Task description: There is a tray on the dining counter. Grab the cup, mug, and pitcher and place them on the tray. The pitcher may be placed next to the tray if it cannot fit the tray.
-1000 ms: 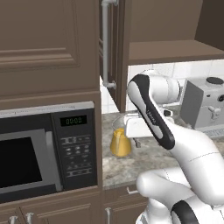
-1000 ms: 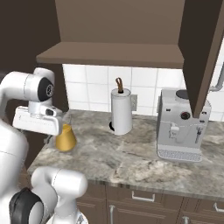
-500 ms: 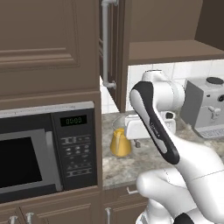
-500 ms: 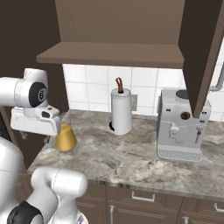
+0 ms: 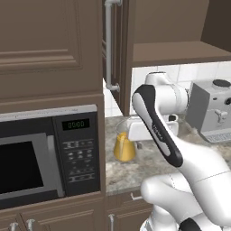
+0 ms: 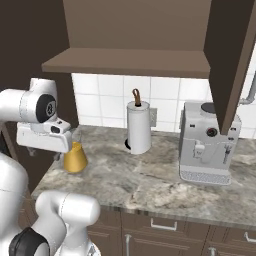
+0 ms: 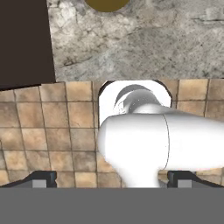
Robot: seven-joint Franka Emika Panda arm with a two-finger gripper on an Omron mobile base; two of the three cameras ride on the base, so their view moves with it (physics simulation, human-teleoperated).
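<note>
The pitcher stands near the left edge of the stone desk, beside the dark cabinet wall. The claw hangs just beside it, fingers spread and empty. Open room lies rightward toward the towel roll and coffee machine; tiles behind.

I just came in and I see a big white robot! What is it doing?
The robot arm is reaching toward the pitcher, the glass flask with yellow in it, which stands on the stone worktop near the corner. Its gripper is open and holds nothing; the hand hangs just beside the pitcher. A paper-towel roll and a coffee machine stand farther along the worktop.
</note>
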